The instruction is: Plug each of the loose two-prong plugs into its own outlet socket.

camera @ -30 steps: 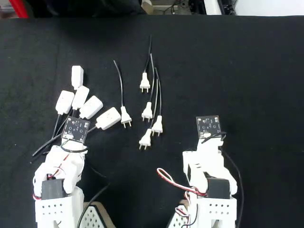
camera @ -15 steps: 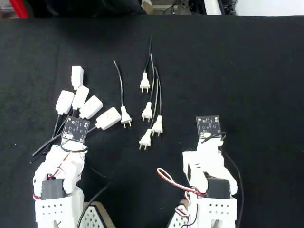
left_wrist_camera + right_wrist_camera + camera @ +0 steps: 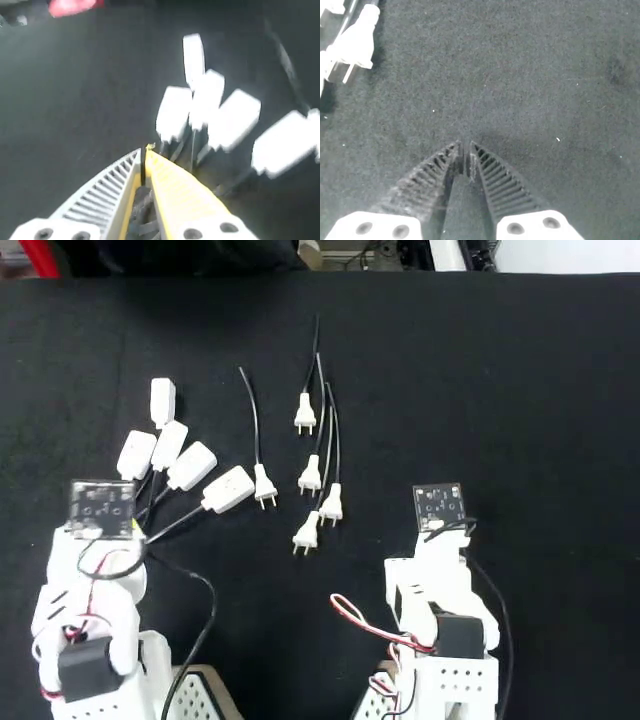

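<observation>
- Black cloth-covered bench (image 3: 540, 390); carries every item below.
- White block-shaped outlet sockets (image 3: 191, 465); five, fanned on the left side of the bench, close together, some touching; their thin black leads (image 3: 170, 525) run back together under the left arm; none has a plug in it.
- White two-prong plugs (image 3: 310, 475); five, each on a thin black wire; four clustered mid-bench, wires lying close or crossing; the fifth plug (image 3: 264, 485) lies just beside the nearest socket, prongs turned away from it.
- Left end effector (image 3: 145, 152); fingers together, nothing between them; poised just short of the socket fan, close to the leads.
- Right end effector (image 3: 465, 149); fingers together, empty; low over bare cloth, one plug (image 3: 354, 42) off to its side; well apart from the sockets.
- Status, as judged: no pairing made; all five to do.
- Hazards, as judged:
  - the sockets look light and unanchored, so a plug pushed in by one arm would likely shove its socket away unless the other arm pins it;
  - close-laid wires could drag a neighbouring plug when one is lifted;
  - the left arm could snag the leads and scatter the fan;
  - prongs gripped askew would miss the slots.
</observation>
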You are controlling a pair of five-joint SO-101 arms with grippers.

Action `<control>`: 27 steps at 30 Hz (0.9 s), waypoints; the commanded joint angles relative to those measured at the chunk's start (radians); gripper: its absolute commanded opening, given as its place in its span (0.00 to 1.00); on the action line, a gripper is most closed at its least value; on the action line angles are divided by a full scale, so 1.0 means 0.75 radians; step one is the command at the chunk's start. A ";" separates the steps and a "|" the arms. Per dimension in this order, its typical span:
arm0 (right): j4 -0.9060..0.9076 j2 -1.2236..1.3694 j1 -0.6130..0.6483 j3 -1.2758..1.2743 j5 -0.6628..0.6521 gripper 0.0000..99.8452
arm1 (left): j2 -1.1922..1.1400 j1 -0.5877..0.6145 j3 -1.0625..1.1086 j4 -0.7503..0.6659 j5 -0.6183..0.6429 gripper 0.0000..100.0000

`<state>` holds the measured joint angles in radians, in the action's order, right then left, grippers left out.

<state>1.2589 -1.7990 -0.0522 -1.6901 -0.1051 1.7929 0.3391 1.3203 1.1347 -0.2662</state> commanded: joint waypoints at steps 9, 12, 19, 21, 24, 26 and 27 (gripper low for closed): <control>0.006 -0.015 0.002 0.003 0.002 0.03 | -1.017 -0.406 -0.523 -0.068 0.082 0.03; 0.006 -0.015 0.002 0.003 0.002 0.03 | -1.201 -0.406 -0.596 -0.094 0.053 0.03; 0.006 -0.015 0.002 0.003 0.002 0.03 | -1.444 -0.379 -0.596 -0.268 -0.031 0.12; 0.006 -0.015 0.002 0.003 0.002 0.03 | -1.495 -0.390 -0.592 -0.301 -0.031 0.14; 0.006 -0.015 0.002 0.003 0.002 0.03 | -1.555 -0.443 -0.562 -0.387 -0.031 0.17; 0.006 -0.015 0.002 0.003 0.002 0.03 | -1.598 -0.459 -0.543 -0.466 -0.031 0.21; 0.006 -0.015 0.002 0.003 0.002 0.03 | -1.616 -0.467 -0.535 -0.495 -0.039 0.24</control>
<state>1.2589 -1.7990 -0.0522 -1.6901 -0.1051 0.6053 0.0107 0.9214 0.8309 -0.2862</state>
